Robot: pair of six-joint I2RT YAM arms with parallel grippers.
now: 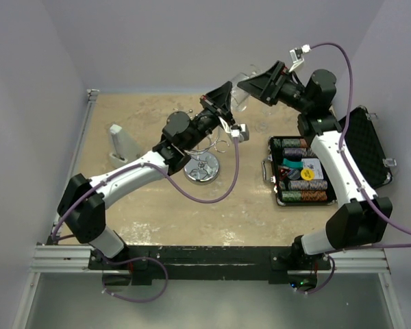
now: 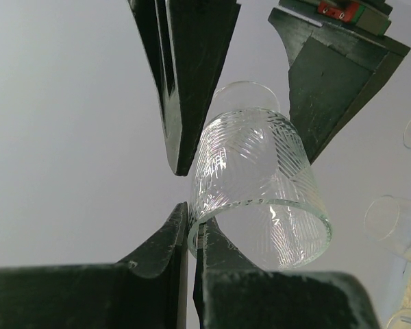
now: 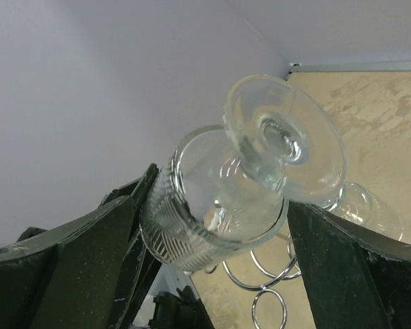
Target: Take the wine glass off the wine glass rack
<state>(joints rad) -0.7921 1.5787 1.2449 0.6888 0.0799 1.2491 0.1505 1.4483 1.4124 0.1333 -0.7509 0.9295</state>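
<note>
Wine glass [image 2: 260, 192] hangs clear of the wine glass rack [image 1: 202, 166], above the far edge of the tabletop [image 1: 144, 212]. It lies tilted, mouth towards the left gripper [image 2: 190, 188], whose jaws clamp its rim, and foot towards the right gripper [image 3: 219, 229], jaws apart. Next, probably: right gripper closes on it, left lets go.

Bright, even, diffuse light; faint shadows. The ribbed clear wine glass [image 2: 260, 185] at the left pincer [image 2: 192, 229] carries small white glints; glasses [image 2: 392, 227] beyond it blur. Back from the pincer, the shiny chrome rack base [image 1: 202, 168] glares.
</note>
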